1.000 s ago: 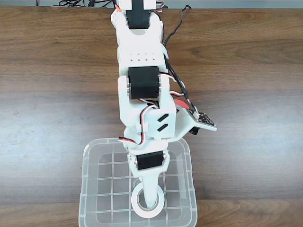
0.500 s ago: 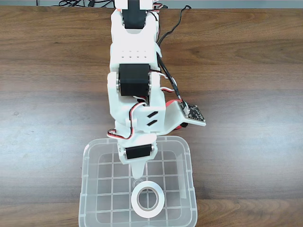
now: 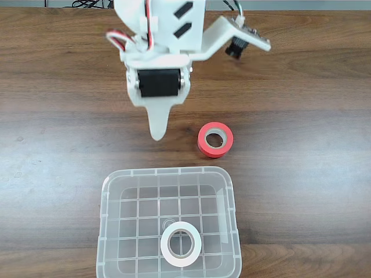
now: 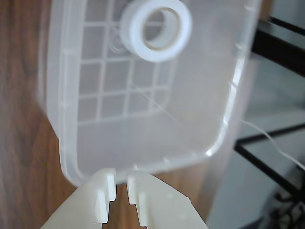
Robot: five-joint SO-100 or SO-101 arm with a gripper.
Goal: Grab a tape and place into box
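We see the gripper (image 4: 122, 187) nearly closed and empty; the tape (image 3: 181, 244) lies flat in the box (image 3: 108, 231), a red roll on the table (image 3: 58, 145) outside.

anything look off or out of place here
Nothing stands out. The small white roll of tape lies flat inside the clear plastic box, which sits square on the wooden table. A red roll of tape lies flat outside it. The gripper is empty.

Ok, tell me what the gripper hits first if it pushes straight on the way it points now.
Probably the near rim of the box: in the wrist view the gripper points at it. The tape lies further in; depth is unclear.
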